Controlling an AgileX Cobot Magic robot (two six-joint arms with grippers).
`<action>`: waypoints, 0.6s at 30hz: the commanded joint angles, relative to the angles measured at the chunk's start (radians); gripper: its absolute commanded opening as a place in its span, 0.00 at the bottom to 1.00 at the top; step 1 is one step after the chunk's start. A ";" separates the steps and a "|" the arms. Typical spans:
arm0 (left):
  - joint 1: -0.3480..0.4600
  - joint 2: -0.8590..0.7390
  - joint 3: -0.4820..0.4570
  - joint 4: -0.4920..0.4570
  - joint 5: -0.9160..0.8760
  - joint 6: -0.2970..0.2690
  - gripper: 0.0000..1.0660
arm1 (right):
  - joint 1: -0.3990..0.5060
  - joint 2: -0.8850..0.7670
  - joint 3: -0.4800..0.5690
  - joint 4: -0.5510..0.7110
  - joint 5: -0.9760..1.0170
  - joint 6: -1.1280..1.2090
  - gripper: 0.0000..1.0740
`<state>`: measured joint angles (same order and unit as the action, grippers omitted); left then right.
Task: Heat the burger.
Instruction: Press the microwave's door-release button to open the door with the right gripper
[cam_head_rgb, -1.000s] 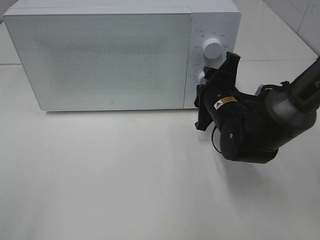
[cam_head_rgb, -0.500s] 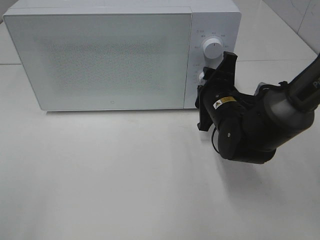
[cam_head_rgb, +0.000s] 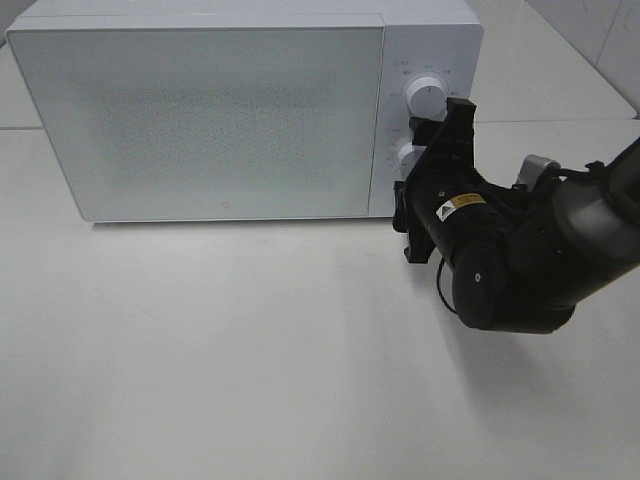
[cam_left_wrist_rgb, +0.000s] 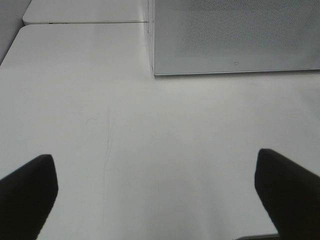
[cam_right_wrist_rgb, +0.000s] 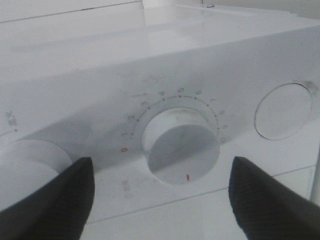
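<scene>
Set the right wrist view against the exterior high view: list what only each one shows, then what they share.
Only the right wrist view: the red pointer mark on the lower dial, the number scale around it, and a round button beside it. Only the exterior high view: the whole microwave door, shut, and the right arm behind its gripper. Both: the lower dial, with the right gripper open and a finger on either side of it.
</scene>
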<state>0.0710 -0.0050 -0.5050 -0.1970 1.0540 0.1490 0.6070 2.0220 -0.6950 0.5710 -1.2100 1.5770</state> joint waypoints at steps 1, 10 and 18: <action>0.002 -0.021 0.004 -0.007 -0.013 -0.001 0.94 | 0.005 -0.043 0.062 -0.063 -0.123 -0.035 0.71; 0.002 -0.021 0.004 -0.007 -0.013 -0.001 0.94 | 0.001 -0.174 0.201 -0.191 0.034 -0.186 0.70; 0.002 -0.021 0.004 -0.007 -0.013 -0.001 0.94 | -0.035 -0.365 0.223 -0.317 0.477 -0.458 0.70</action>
<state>0.0710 -0.0050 -0.5050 -0.1970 1.0540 0.1490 0.5880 1.7010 -0.4730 0.2990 -0.8420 1.2030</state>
